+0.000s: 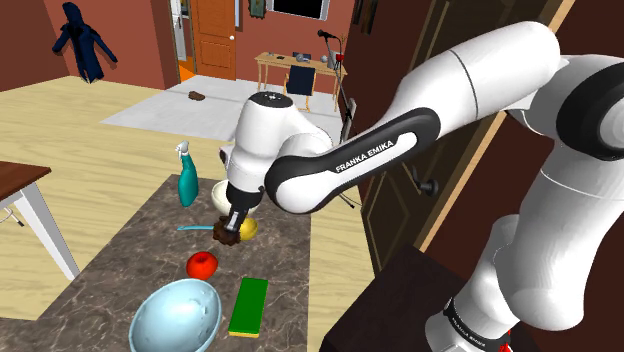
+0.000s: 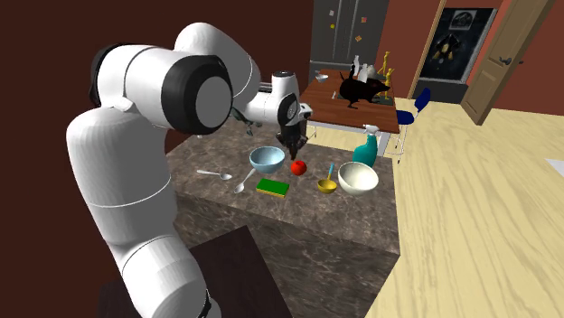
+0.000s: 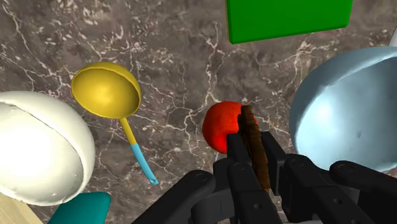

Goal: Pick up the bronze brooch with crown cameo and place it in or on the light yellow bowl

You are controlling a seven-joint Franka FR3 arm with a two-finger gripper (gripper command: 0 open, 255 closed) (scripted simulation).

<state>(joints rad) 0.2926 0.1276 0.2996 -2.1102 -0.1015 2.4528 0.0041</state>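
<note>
**Desk:** What lies nearest on the dark marbled tabletop (image 1: 120,265)?

**Photographer:** A pale blue bowl (image 1: 175,315), with a green sponge (image 1: 248,305) on the shoulder view's right of it. Just beyond them is a red fruit (image 1: 202,264).

**Desk:** And the claw?

**Photographer:** The black claw (image 3: 253,145) hangs above the tabletop near the red fruit. It is closed on the brown brooch (image 3: 248,121), which stands edge-on between the fingers (image 3: 235,156), clear of the surface.

**Desk:** Where is it bound?

**Photographer:** For the cream bowl (image 3: 38,146), farther off, past a yellow scoop with a blue handle (image 3: 107,92). A teal spray bottle (image 1: 187,180) stands just beside that bowl, on the shoulder view's left.

**Desk:** How should the carry go?

**Photographer:** My reading is to hold this height, pass above the scoop and centre over the bowl's opening. Then lower inside the rim and only then part the fingers. The brooch is thin and pinched by its faces, so a jolt could tip it out early.

**Desk:** Any lettering?

**Photographer:** The words "FRANKA EMIKA" (image 1: 365,157) run in white along a dark band of the arm (image 1: 480,80). Nothing else is legible.
</note>
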